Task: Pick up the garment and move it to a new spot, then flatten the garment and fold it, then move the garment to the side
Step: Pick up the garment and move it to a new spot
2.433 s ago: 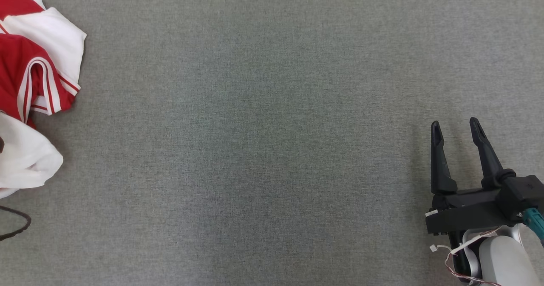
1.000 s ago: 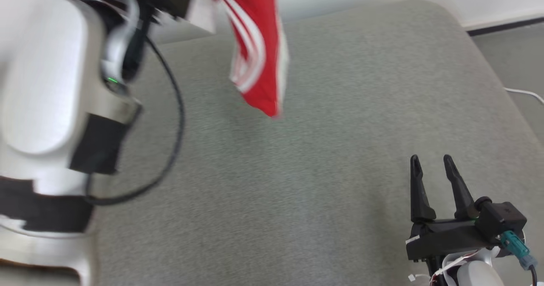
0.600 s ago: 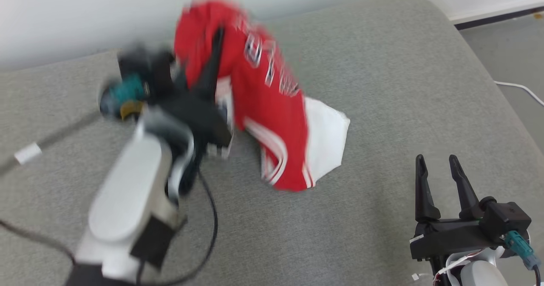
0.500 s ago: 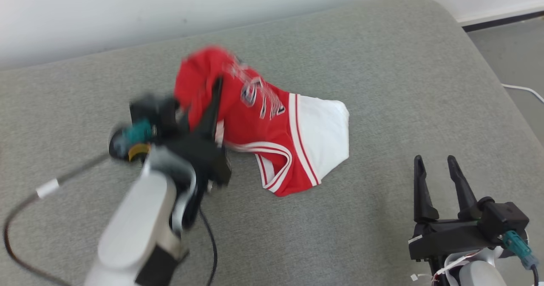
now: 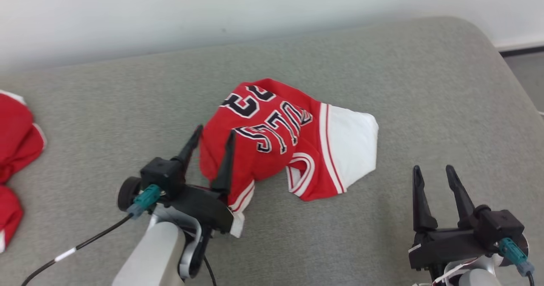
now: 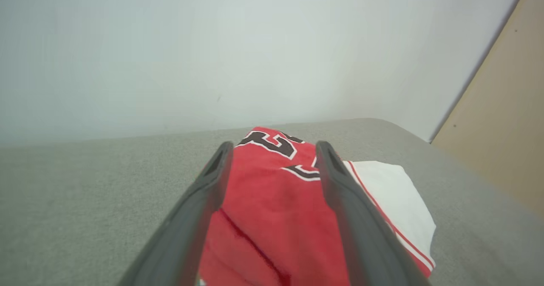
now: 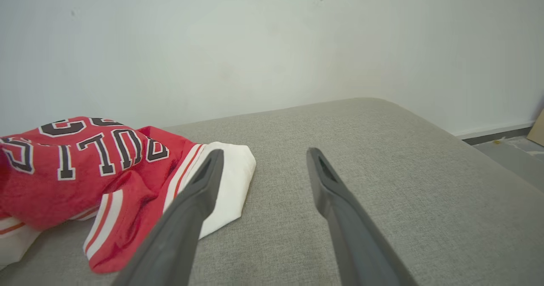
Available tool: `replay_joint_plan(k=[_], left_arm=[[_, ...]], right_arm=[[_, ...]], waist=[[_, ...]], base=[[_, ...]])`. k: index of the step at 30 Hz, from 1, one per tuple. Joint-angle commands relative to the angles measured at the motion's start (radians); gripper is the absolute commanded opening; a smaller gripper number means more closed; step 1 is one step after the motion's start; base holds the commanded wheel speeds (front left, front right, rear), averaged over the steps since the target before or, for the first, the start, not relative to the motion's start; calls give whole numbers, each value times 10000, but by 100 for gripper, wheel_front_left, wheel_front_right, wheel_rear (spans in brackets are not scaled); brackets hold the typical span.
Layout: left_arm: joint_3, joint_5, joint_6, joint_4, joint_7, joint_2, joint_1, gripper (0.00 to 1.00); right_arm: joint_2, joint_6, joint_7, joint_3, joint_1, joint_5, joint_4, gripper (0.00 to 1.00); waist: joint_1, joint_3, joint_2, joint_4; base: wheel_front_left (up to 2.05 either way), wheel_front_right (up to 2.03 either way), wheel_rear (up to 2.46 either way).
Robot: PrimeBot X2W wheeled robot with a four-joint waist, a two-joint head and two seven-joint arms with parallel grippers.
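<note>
**Item:** red-and-white basketball jersey point(image 5: 280, 137), crumpled, black lettering uppermost, at the centre of the head view on the grey cushion point(image 5: 382, 65).

**Left gripper** point(image 5: 215, 131): fingers spread, clamping nothing. One finger lies over the jersey's lower left edge, the other just beside it. The left wrist view shows red cloth between them.

**Right gripper** point(image 5: 433, 168): fingers apart, empty, at lower right over bare cushion.

**Head view adds:** more red clothing point(image 5: 17, 137) at the left edge.

**Left wrist view adds:** a tan panel point(image 6: 501, 128) on the right.

**Right wrist view adds:** floor point(image 7: 510, 154) at far right.

Jersey point(image 5: 272, 141) heaped centrally, bare cushion point(image 5: 425, 86) to right, red clothes point(image 5: 15, 133) far left
</note>
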Motion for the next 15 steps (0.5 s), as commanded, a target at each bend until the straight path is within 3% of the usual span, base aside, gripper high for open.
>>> replay_joint_plan(k=[1,11,15], left_arm=[[170,174,86,-230,-138,131,157,100],[2006,700,563,-2127,-212,968,1849,100],[2748,813,666,-2704,-214,1005,2843,100]], right_arm=[[0,-21,-51,-3,113,-111,28,100],[2,-21,-50,27,418,-345,-49,100],[1,-21,-51,-5,516,-430,-24,100]], waist=[[0,-410,0,500],[0,-1135,0,1320],[0,-1359,0,1523]], base=[[0,0,0],[0,0,0],[0,0,0]])
